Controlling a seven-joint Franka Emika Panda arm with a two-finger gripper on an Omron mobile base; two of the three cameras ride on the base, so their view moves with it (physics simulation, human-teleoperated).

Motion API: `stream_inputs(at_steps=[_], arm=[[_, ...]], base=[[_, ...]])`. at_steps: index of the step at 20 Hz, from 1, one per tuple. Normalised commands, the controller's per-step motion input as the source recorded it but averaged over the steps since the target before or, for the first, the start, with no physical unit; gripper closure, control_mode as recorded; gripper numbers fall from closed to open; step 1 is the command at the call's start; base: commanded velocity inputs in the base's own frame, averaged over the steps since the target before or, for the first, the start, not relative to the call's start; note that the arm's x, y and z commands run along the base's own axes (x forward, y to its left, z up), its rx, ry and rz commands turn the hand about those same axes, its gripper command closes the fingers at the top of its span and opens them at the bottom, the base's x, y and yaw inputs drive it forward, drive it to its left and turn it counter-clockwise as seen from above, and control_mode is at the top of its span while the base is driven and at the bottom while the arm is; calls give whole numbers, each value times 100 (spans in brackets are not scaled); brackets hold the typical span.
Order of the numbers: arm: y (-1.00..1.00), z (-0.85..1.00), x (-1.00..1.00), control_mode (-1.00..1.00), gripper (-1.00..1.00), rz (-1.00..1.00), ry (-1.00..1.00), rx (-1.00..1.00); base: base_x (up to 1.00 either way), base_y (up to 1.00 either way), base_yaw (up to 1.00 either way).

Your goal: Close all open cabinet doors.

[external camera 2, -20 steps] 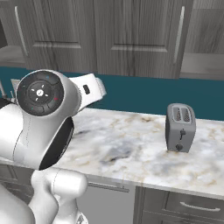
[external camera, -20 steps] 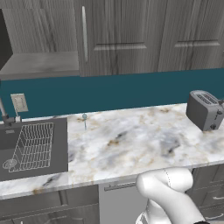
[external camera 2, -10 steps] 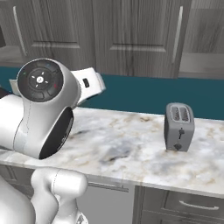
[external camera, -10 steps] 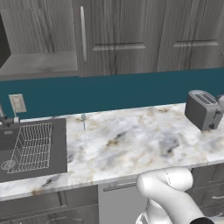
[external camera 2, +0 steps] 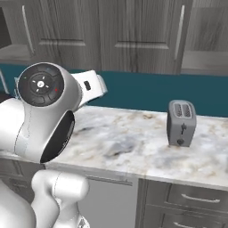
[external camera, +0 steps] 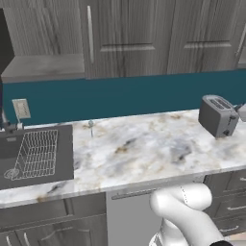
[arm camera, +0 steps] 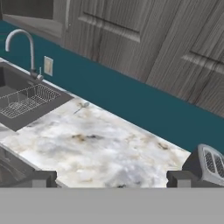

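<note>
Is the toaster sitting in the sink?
No, the toaster stands on the marble counter at the far right, while the sink is at the left end.

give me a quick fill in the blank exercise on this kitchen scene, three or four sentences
1. The silver toaster stands on the marble ____.
2. The wire rack lies inside the dark ____.
3. The wall strip between the countertop and the cabinet doors is coloured ____.
4. The white outlet on the backsplash is on the same side as the ____, away from the toaster.

Missing words: countertop; sink; teal; sink
</note>
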Motion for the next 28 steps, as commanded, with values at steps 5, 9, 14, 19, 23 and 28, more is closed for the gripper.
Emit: stream_inputs(at_steps=[5, 9, 14, 19, 23, 28], arm=[[0, 0, 0, 100, -100, 0, 0, 0], [0, 0, 0, 100, -100, 0, 0, 0], [0, 0, 0, 100, -100, 0, 0, 0], [0, 0, 0, 100, -100, 0, 0, 0], [0, 0, 0, 100, -100, 0, 0, 0], [0, 0, 0, 100, -100, 0, 0, 0]], base=[[-58, -2, 0], [-43, -27, 0], [-19, -46, -2], [-4, -55, -1], [-5, -58, -1], [-7, -59, -3]])
